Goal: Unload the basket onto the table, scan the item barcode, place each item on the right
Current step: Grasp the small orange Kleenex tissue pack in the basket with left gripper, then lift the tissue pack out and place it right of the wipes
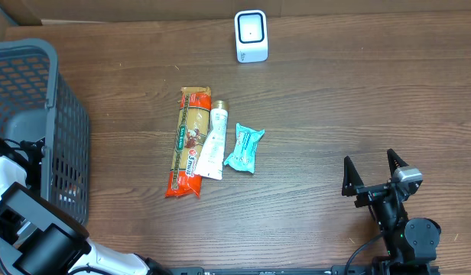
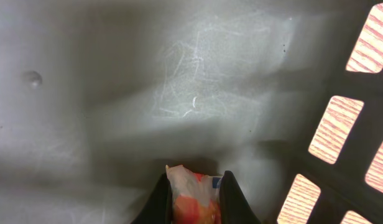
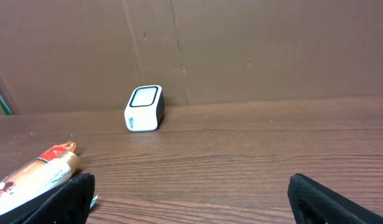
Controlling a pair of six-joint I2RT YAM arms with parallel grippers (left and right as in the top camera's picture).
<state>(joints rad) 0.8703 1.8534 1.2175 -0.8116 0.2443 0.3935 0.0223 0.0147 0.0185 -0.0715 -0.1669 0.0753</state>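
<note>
Since the left gripper (image 2: 195, 182) was clamped shut on an orange-and-white packet (image 2: 190, 202) down in the grey basket (image 1: 37, 92), well apart from the scanner (image 1: 251, 36), no scanning was done, the right gripper (image 1: 368, 157) gaped empty, and honestly the packet was mostly cut off, barcode hidden

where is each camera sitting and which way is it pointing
Overhead: above the table, looking straight down on scanner, basket and snack pack; left arm and open right gripper show.
Left wrist: inside the basket, facing its grey surface and grid wall; left gripper shows, shut on an orange packet.
Right wrist: low over the table, facing scanner and cardboard backdrop; its fingers frame the view.
Shared: overhead and right wrist both show scanner and snack pack.
</note>
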